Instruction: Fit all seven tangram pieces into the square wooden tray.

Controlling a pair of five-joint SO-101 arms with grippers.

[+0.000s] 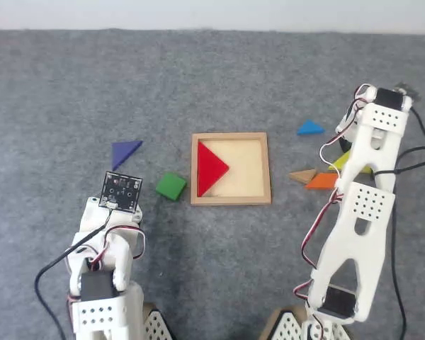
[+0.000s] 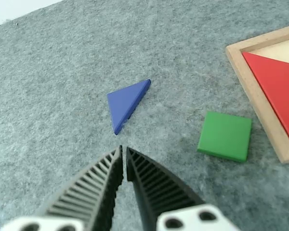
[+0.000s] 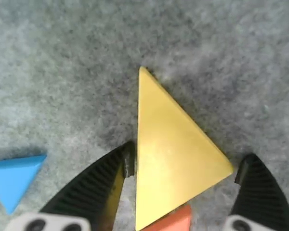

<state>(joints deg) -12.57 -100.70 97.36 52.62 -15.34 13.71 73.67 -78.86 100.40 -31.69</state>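
The square wooden tray (image 1: 231, 200) lies mid-table with a red triangle (image 1: 210, 168) in its left half. Left of it sit a green square (image 1: 171, 186) and a dark blue triangle (image 1: 125, 151). My left gripper (image 2: 124, 151) is shut and empty, its tips just short of the dark blue triangle (image 2: 127, 102). Right of the tray lie a light blue triangle (image 1: 310, 128), a tan triangle (image 1: 302, 175) and an orange piece (image 1: 321, 181). My right gripper (image 3: 186, 163) is open, low over the mat, its fingers on either side of a yellow triangle (image 3: 171, 149).
Grey felt covers the whole table. The right arm (image 1: 361, 205) stretches over the pieces on the right and hides part of the yellow triangle (image 1: 342, 160). The orange piece (image 3: 171, 219) touches the yellow one's near corner. Bare mat lies behind the tray.
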